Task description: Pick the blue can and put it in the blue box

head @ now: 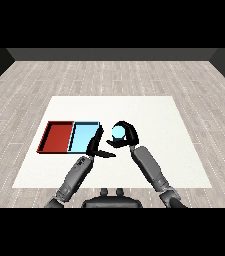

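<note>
Head view: the right hand [128, 133] curled round the light blue can [118, 131], just right of the light blue tray [83, 136]; left hand [95, 144] lay open, fingers straight.

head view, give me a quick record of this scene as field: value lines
can: light blue cylindrical can, held above the white table, right of the trays
right hand: black right hand curled round the can
left hand: black left hand, fingers straight, by the blue tray's right edge
blue tray: light blue rectangular tray, nothing in it
red tray: red rectangular tray, touching the blue tray's left side
</note>
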